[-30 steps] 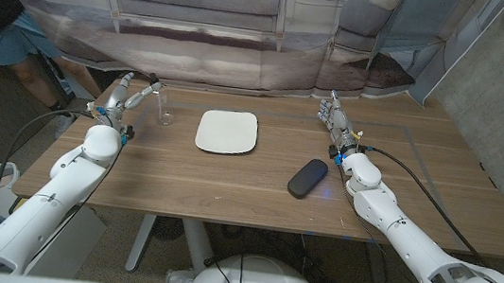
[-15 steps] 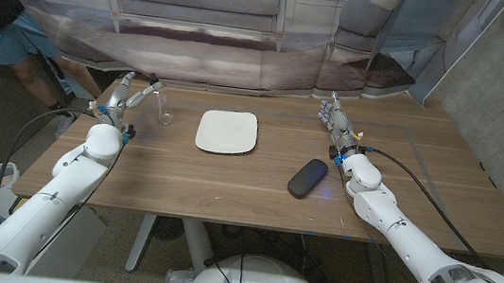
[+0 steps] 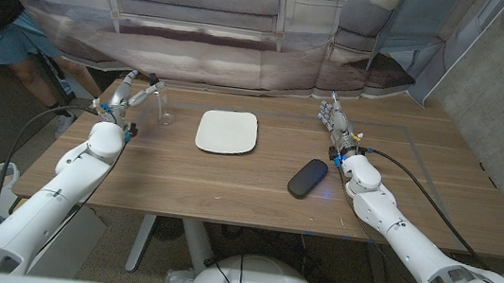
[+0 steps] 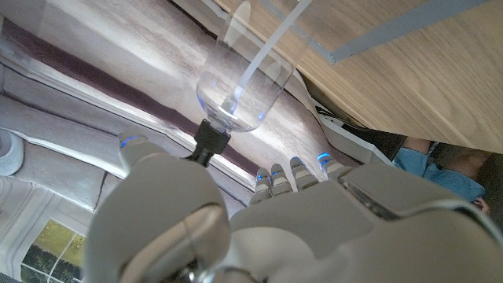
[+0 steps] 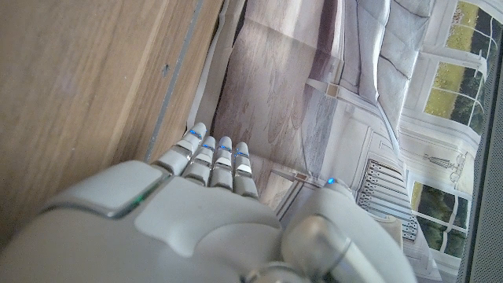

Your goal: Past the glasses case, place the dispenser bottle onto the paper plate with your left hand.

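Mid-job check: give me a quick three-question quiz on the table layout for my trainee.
1. True or false: the bottle already stands on the plate.
2. Which thing lies nearest the right hand? A) plate B) case C) bottle
3. Fill in: in the head view, the plate lies between the bottle and the ____.
Key: 1 false; 2 B; 3 case.

Table (image 3: 228, 182): paper plate (image 3: 227, 131) behind centre, toward the far edge. Dispenser bottle (image 3: 167, 105) left of the plate, near the far-left corner, just beside the left hand (image 3: 127, 95). Glasses case (image 3: 307, 177) right of centre, in front of the plate. Right hand (image 3: 337, 123) behind the case, toward the far-right corner.
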Action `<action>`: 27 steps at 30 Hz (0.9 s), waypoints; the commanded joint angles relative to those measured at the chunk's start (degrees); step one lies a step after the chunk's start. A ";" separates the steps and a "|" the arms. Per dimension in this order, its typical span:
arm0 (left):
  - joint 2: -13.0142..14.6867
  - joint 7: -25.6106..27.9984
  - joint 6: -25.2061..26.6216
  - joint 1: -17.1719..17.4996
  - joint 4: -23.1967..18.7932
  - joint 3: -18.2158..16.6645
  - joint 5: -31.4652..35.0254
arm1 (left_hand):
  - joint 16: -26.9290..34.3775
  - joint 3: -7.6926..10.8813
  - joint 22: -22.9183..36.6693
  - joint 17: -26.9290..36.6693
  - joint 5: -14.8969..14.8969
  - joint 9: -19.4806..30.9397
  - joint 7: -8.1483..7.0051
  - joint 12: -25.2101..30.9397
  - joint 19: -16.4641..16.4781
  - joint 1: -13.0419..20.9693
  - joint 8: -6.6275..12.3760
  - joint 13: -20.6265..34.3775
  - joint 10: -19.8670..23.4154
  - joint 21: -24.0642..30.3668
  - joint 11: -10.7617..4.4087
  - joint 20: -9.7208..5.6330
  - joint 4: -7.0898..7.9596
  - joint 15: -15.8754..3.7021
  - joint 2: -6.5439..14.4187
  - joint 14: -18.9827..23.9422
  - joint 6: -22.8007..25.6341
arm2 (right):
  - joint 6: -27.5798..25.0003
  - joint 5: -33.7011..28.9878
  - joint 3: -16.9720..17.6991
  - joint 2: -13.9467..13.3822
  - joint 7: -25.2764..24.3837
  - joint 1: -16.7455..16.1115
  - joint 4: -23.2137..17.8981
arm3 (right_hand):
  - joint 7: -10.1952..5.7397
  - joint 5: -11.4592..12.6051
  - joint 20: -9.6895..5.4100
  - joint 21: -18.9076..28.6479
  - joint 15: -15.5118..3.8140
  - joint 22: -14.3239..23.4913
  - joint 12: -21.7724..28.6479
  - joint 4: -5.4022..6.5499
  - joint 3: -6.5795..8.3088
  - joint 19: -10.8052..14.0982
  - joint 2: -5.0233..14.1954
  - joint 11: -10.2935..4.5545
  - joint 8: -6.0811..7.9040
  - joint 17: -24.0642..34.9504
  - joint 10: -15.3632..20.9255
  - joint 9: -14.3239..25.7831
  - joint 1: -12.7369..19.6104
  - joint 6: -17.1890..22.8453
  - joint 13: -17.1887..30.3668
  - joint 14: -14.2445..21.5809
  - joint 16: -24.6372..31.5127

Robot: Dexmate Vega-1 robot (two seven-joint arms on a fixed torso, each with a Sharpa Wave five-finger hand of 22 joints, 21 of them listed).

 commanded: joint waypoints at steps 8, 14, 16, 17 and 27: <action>-1.96 -0.34 -1.30 -4.62 6.17 2.86 1.43 | -0.01 -0.32 0.35 0.32 0.42 0.36 0.13 0.31 0.36 0.96 0.42 0.19 0.04 0.01 -0.67 0.37 -0.37 -1.12 0.28 0.16 0.34 | 0.63 0.31 0.00 0.77 0.30 0.54 1.94 | -0.02 0.09 -0.31 -0.01 0.05 0.31 0.25 0.17 -0.25 0.45 0.42 0.08 0.03 0.18 0.56 0.21 0.16 0.65 0.24 0.65 -0.06; -2.48 -0.69 -1.40 -5.88 7.76 3.33 1.51 | 0.04 -0.30 0.36 0.33 0.52 0.36 0.11 0.38 0.52 1.16 0.40 0.20 0.31 0.04 -0.70 0.61 -0.40 -1.01 0.41 0.35 0.37 | 0.95 0.17 -0.05 0.93 0.39 0.93 2.59 | -0.05 0.10 -0.31 -0.01 0.02 0.31 0.20 0.17 -0.28 0.45 0.42 0.16 0.00 0.18 0.48 0.21 0.16 0.60 0.24 0.63 -0.07; -2.56 -0.60 -1.37 -6.09 7.93 3.46 1.71 | 0.05 -0.29 0.36 0.33 0.54 0.36 0.07 0.37 0.55 1.21 0.38 0.20 0.33 0.05 -0.70 0.67 -0.40 -1.03 0.45 0.40 0.36 | 0.94 0.22 -0.04 1.01 0.45 1.09 2.84 | -0.04 0.10 -0.29 -0.02 0.04 0.31 0.20 0.16 -0.30 0.44 0.43 0.17 0.00 0.18 0.50 0.21 0.16 0.61 0.24 0.65 -0.07; -2.59 -0.60 -1.38 -6.18 8.01 3.48 1.74 | 0.06 -0.28 0.36 0.33 0.56 0.37 0.07 0.36 0.56 1.24 0.40 0.20 0.32 0.05 -0.68 0.70 -0.41 -1.07 0.47 0.42 0.42 | 0.84 0.35 -0.01 1.08 0.46 1.15 2.90 | -0.05 0.10 -0.30 -0.02 0.05 0.31 0.20 0.16 -0.30 0.45 0.43 0.17 0.00 0.18 0.51 0.21 0.17 0.61 0.24 0.66 -0.07; -2.82 -0.79 -0.87 -6.93 8.74 3.75 2.06 | 0.14 -0.18 0.39 0.33 0.76 0.38 -0.10 0.44 1.00 1.70 0.48 0.21 0.70 0.17 -0.74 0.76 -0.49 -1.32 0.82 0.82 0.84 | 1.44 0.47 -0.18 1.59 1.20 1.98 4.48 | -0.02 0.11 -0.32 -0.01 -0.04 0.31 0.18 0.14 -0.36 0.47 0.47 0.04 -0.01 0.18 0.52 0.21 0.18 0.62 0.24 0.72 -0.06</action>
